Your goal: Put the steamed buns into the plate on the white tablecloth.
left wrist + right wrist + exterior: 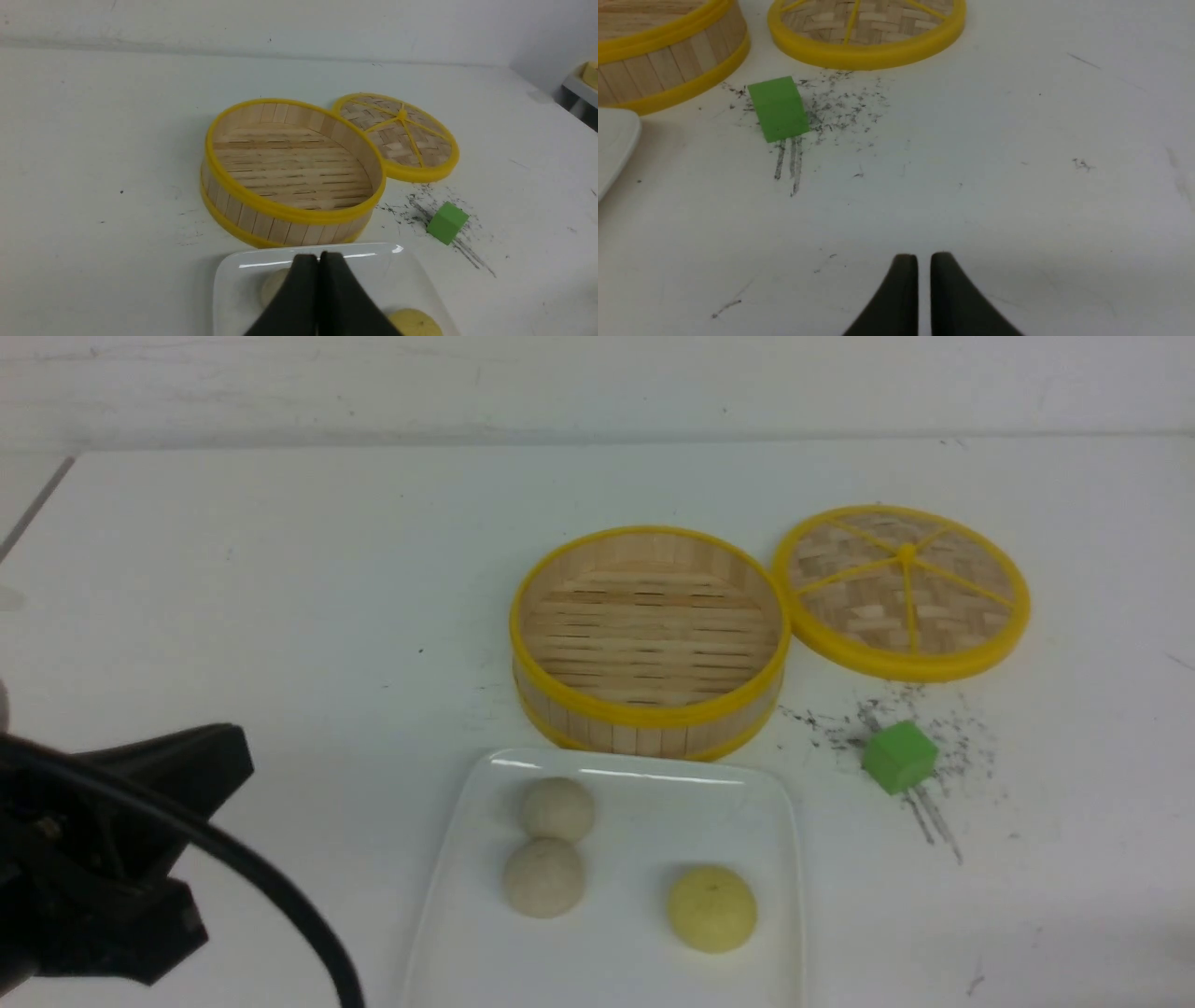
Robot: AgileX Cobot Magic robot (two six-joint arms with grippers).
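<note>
Three steamed buns lie in the white plate [448, 868] on the white tablecloth [280, 616]: two off-white ones [557, 808] [544, 877] at its left, touching, and a pale yellow one [711, 908] at its right. In the left wrist view my left gripper [319, 255] is shut and empty above the plate [229, 289]; an off-white bun [272, 288] and the yellow bun [418, 323] show beside its fingers. My right gripper [924, 257] is shut and empty over bare cloth, out of the front view.
The empty bamboo steamer [649, 639] stands just behind the plate, its woven lid [901, 590] to the right. A green cube [898, 757] sits among dark scuff marks right of the plate. The left arm's black body [93, 859] fills the front view's lower left.
</note>
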